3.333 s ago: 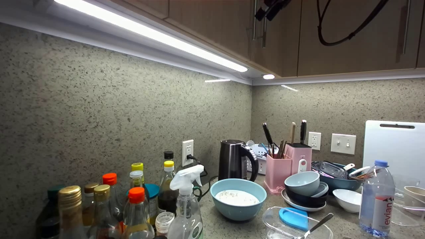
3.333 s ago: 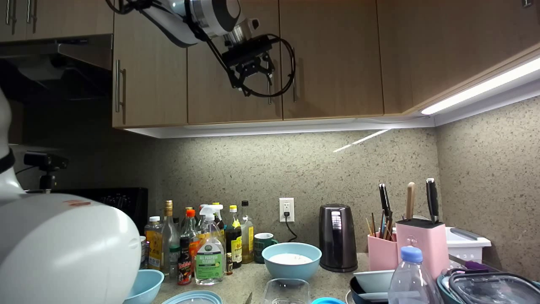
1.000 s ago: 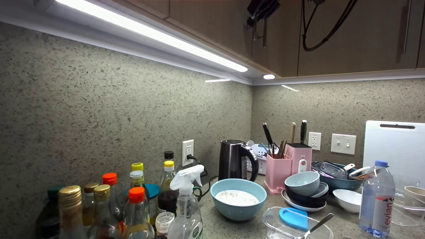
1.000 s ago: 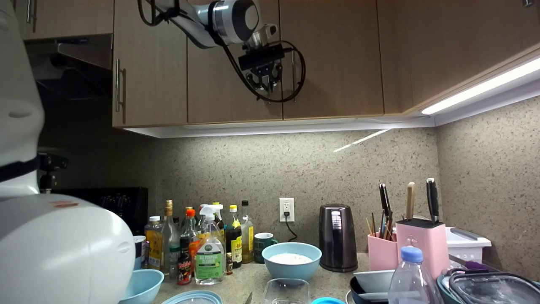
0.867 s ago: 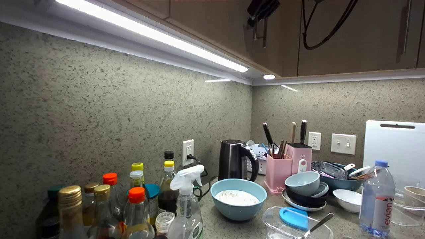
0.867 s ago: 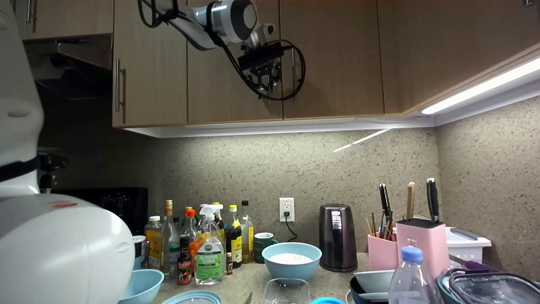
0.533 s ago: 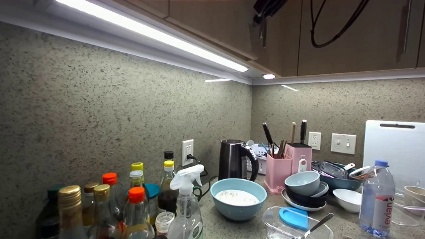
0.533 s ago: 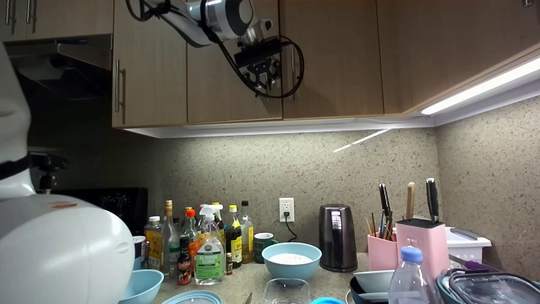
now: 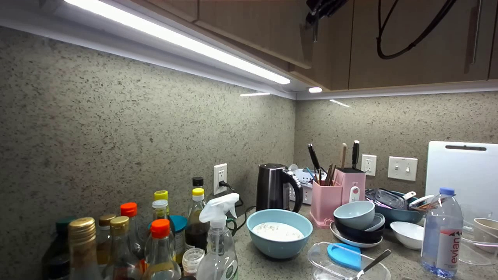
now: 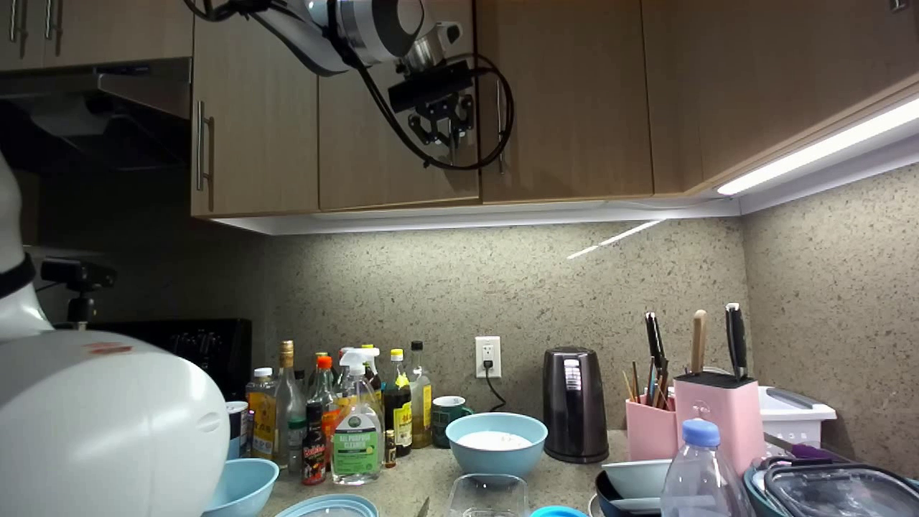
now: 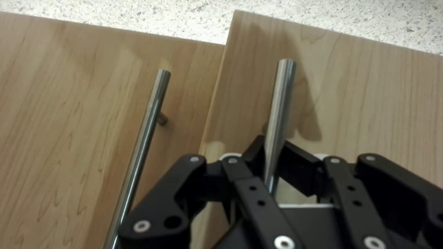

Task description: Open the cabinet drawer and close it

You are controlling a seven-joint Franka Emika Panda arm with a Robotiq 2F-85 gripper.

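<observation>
The cabinet drawer is a plain brown wooden wall-cabinet door [image 10: 391,161] with a slim silver bar handle [image 11: 283,83]. It stands partly open: in the wrist view its free edge juts forward of the neighbouring door, and in an exterior view the lower corner of this door [image 9: 288,46] sticks out past the cabinet's underside. My gripper [image 11: 273,147] is shut on the bar, a black finger on either side of it, with the bar's lower end extending beyond the fingertips. In an exterior view the gripper [image 10: 450,133] sits at the handle; the door's upper part is out of frame.
Beside it is a closed neighbouring door [image 10: 563,108] with its own bar handle [image 11: 142,145]. A cable loop [image 10: 511,108] hangs around the gripper. Below, the counter holds bottles, a spray bottle [image 10: 357,424], a blue bowl [image 10: 495,452], a kettle [image 10: 574,406] and a pink knife block [image 10: 718,416].
Several seconds ago the gripper was off the handle; about a second ago it was at the handle with the door flush. Since then the gripper has drawn back, swinging the door's free edge outward.
</observation>
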